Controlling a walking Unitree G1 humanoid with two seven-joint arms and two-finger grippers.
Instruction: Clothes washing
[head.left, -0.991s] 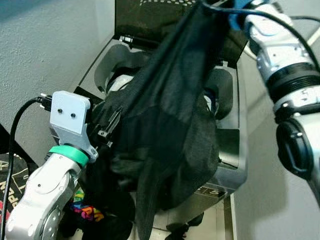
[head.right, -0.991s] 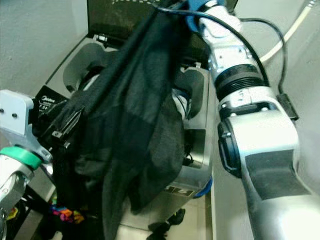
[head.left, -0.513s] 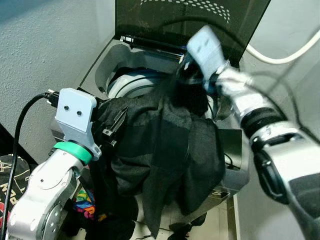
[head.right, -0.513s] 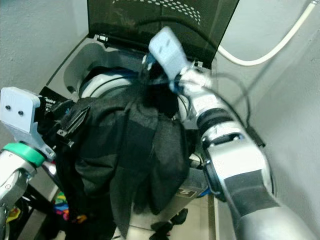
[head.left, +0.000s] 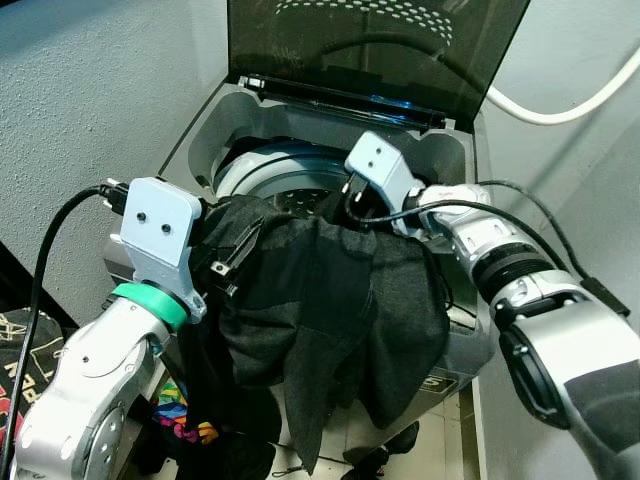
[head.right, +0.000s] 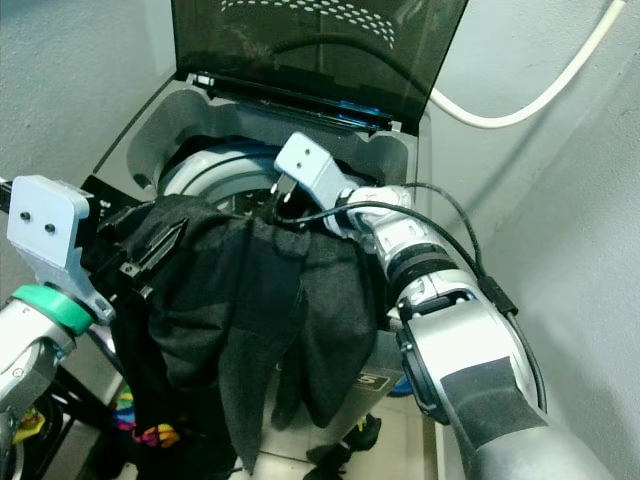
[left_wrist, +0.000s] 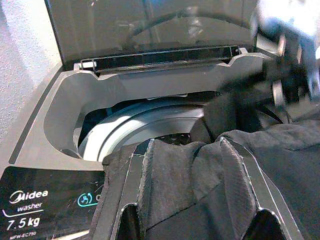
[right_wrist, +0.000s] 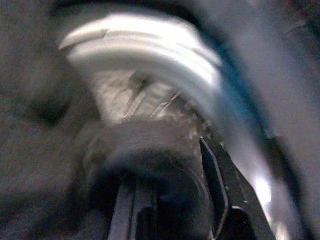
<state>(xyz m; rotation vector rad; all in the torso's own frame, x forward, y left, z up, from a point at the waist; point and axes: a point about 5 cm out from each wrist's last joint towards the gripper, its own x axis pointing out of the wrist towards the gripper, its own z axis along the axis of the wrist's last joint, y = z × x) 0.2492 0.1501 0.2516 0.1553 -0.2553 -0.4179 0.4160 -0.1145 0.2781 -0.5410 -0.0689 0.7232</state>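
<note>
Fingers of both the left gripper (head.left: 232, 262) and right gripper (head.left: 352, 213) pinch the black garment (head.left: 330, 310) over the washer (head.left: 200, 135) rim; loading step, next lower it into the drum (left_wrist: 150, 131).

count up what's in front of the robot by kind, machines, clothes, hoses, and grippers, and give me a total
Washing machine, lid up: 1
Dark garment, draped over its front edge: 1
Multicoloured cloth on the floor: 1
White hose on the wall: 1
Grippers, left gripper and right gripper, both on the garment: 2
Total: 6
</note>
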